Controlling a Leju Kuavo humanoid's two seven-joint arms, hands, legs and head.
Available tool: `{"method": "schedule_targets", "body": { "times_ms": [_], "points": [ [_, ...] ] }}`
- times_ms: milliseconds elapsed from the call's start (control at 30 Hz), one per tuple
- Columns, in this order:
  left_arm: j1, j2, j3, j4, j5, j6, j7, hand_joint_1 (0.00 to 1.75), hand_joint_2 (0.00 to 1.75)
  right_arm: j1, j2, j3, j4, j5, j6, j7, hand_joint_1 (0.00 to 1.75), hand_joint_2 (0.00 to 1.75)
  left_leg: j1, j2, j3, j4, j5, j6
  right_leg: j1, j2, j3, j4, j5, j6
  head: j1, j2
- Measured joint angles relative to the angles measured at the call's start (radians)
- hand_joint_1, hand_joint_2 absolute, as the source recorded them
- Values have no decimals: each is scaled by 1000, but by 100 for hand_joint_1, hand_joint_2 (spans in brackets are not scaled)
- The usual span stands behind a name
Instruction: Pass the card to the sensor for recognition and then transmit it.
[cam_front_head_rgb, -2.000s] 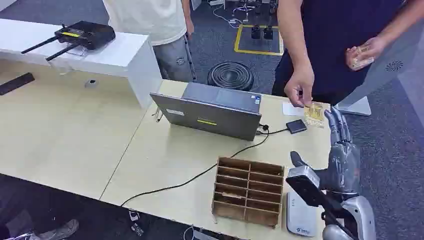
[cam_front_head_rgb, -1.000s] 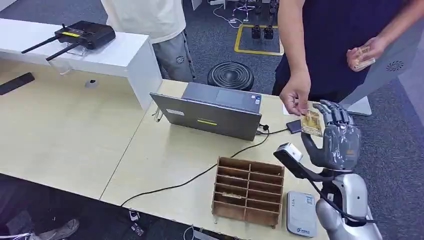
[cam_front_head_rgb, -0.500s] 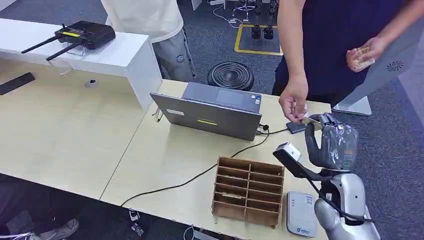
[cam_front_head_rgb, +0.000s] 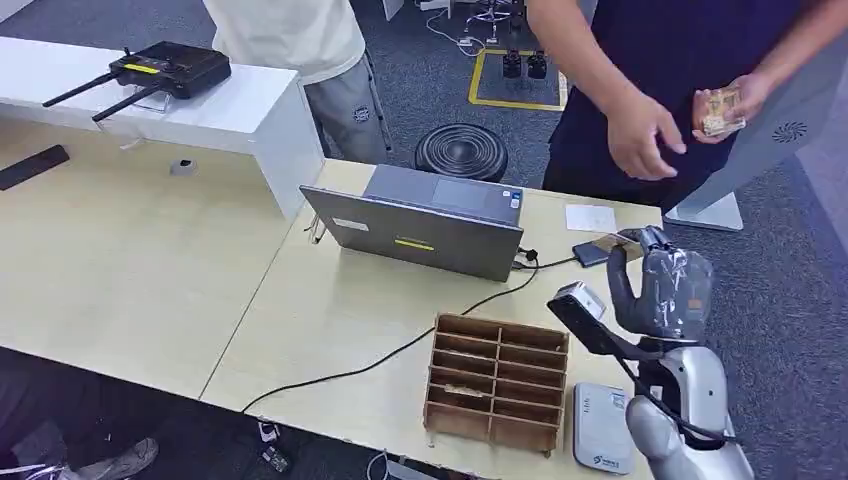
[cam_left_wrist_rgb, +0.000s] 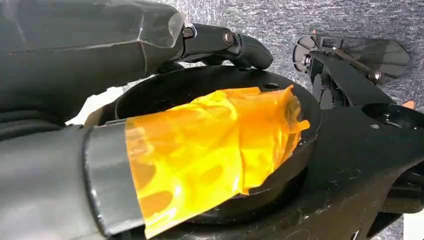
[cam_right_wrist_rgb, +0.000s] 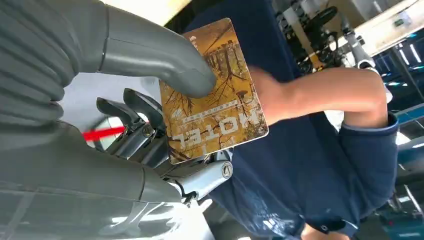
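Golden-brown card (cam_right_wrist_rgb: 212, 102) pinched between thumb and fingers of right hand (cam_front_head_rgb: 662, 285), just beside black sensor (cam_front_head_rgb: 593, 252), on its near-right. Step: card received, presentation due. Next: lower card flat over sensor. Left hand: grip unclear.

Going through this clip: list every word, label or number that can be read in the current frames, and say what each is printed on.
"HOTEL": on the card held in the right hand; it appears upside down in the right wrist view.
Small line above "HOTEL" on the card: too small to read.
Yellow strip on the laptop: blurred.
Blue mark on the white device: too small to read.
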Motion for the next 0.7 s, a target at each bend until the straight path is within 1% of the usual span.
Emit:
{"method": "schedule_targets", "body": {
  "times_ms": [267,467,700],
  "points": [
    [1,-2,0,0,16,-1,0,0,0,31,7,-22,-58,-159,36,-32,175,175,0,0,0,0,0,0,0,0,0,0,0,0,0,0],
    [4,-2,0,0,29,-5,-6,0,0,69,8,-68,-127,-327,93,-59,175,175,0,0,0,0,0,0,0,0,0,0,0,0,0,0],
    [8,-9,0,2,36,-8,-19,0,0,139,8,-132,-213,-481,151,-88,175,175,0,0,0,0,0,0,0,0,0,0,0,0,0,0]
  ]
}}
